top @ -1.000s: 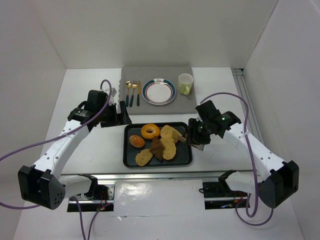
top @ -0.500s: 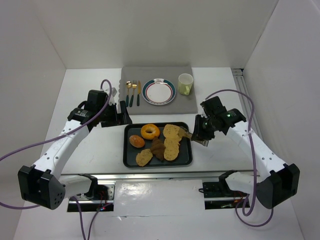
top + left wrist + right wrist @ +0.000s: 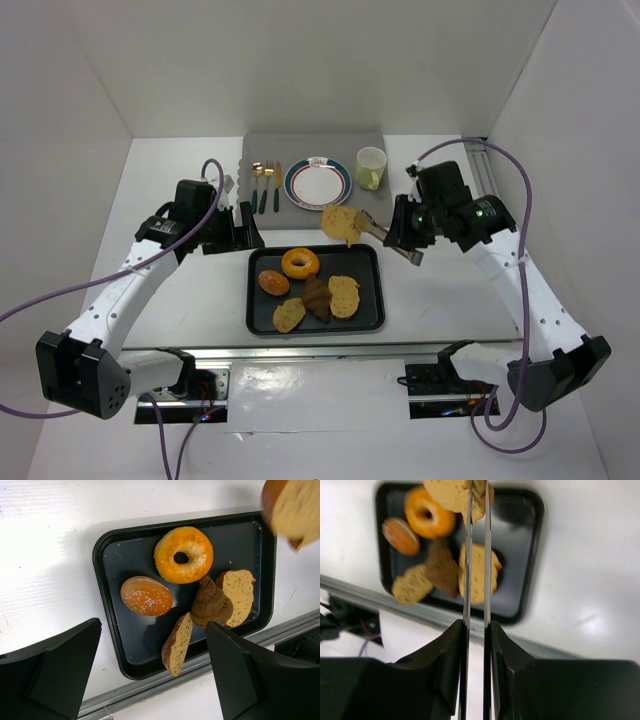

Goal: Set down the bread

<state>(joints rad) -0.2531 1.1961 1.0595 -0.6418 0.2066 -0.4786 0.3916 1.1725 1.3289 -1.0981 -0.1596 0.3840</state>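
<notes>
My right gripper (image 3: 400,240) is shut on metal tongs (image 3: 378,232), and the tong tips pinch a slice of bread (image 3: 340,222). The slice hangs in the air above the back edge of the black tray (image 3: 256,300), short of the white plate (image 3: 317,183). In the right wrist view the tongs (image 3: 476,555) run up from my fingers to the slice (image 3: 451,492). The slice also shows blurred in the left wrist view (image 3: 295,510). My left gripper (image 3: 245,228) is open and empty, left of the tray's back corner.
The tray holds a glazed donut (image 3: 300,262), a seeded bun (image 3: 273,281), a croissant (image 3: 316,297) and two bread slices (image 3: 343,296). The plate, gold cutlery (image 3: 265,185) and a pale cup (image 3: 371,167) sit on a grey mat (image 3: 262,148).
My right gripper has lifted the bread slice off the tray's right side and carried it up and back toward the plate. The left arm has not moved.
</notes>
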